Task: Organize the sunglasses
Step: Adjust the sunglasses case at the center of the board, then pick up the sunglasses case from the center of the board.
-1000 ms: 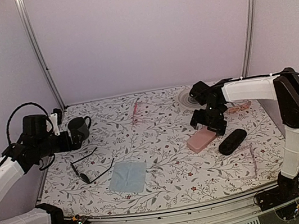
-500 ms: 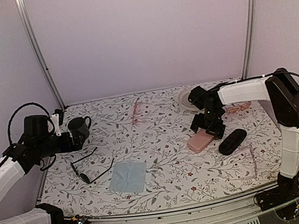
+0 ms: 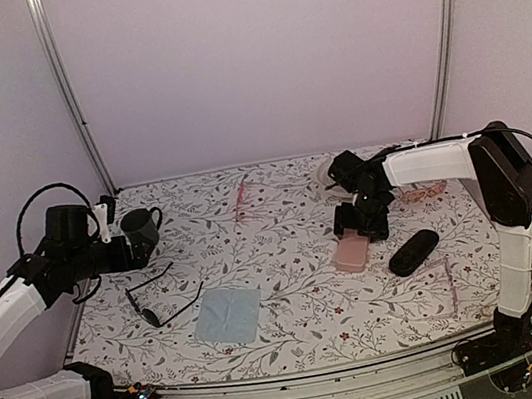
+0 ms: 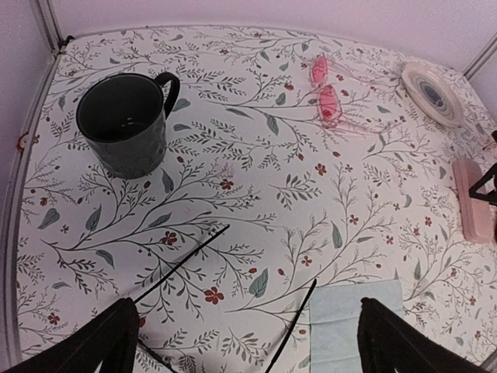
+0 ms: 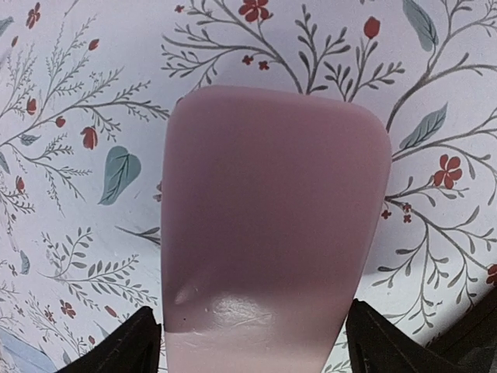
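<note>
The sunglasses [image 3: 160, 299], thin black wire with round dark lenses, lie unfolded at the left front of the table. Only their two slim temple arms [image 4: 182, 264] and part of the front frame show in the left wrist view. My left gripper [image 3: 127, 250] hangs open above and behind them, near the mug, with nothing between its fingers [image 4: 245, 342]. My right gripper [image 3: 361, 225] is down over the far end of a pink case [image 3: 352, 250]. Its fingers stand astride the case [image 5: 272, 210], very close to both sides, with a sliver of cloth showing at each; it is open [image 5: 252, 334].
A dark mug [image 3: 139, 228] stands at the back left. A pale blue cloth [image 3: 228, 314] lies beside the sunglasses. A black oval case [image 3: 414, 252] lies right of the pink one. Pink glasses [image 3: 241, 195] lie at the back, and a white disc [image 3: 328, 174].
My right gripper has come down and slightly left over the pink case, and its jaws have narrowed. The case has turned a little. The left arm has barely moved.
</note>
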`<action>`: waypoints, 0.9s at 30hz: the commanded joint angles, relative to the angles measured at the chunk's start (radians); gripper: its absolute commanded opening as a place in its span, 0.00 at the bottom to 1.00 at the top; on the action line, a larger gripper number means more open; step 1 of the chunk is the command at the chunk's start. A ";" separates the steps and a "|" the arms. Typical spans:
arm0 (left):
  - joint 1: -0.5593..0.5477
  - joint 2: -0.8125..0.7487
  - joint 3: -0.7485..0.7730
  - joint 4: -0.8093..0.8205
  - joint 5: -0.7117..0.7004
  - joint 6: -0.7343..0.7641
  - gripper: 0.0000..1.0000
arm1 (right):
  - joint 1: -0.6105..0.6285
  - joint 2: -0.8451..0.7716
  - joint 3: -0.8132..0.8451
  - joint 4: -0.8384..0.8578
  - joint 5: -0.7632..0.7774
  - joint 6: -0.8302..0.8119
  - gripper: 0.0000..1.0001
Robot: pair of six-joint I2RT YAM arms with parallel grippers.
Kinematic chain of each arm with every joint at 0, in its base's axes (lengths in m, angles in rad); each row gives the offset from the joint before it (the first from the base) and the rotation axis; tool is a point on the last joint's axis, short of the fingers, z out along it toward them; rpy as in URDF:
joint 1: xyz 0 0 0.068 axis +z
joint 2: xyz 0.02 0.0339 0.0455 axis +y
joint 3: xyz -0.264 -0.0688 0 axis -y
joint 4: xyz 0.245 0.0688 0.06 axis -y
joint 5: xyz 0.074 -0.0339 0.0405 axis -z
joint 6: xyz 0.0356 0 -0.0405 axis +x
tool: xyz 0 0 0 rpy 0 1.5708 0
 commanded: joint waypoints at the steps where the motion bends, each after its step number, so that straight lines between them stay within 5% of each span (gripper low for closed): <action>1: -0.012 0.010 -0.009 0.018 -0.006 0.014 0.99 | 0.009 0.019 0.018 -0.052 0.009 -0.111 0.91; 9: -0.017 0.011 -0.008 0.017 -0.008 0.013 0.99 | 0.009 0.029 0.047 -0.024 -0.012 -0.092 0.99; 27: -0.027 -0.004 -0.009 0.015 -0.014 0.011 0.99 | 0.009 0.117 0.146 -0.112 0.099 -0.015 0.84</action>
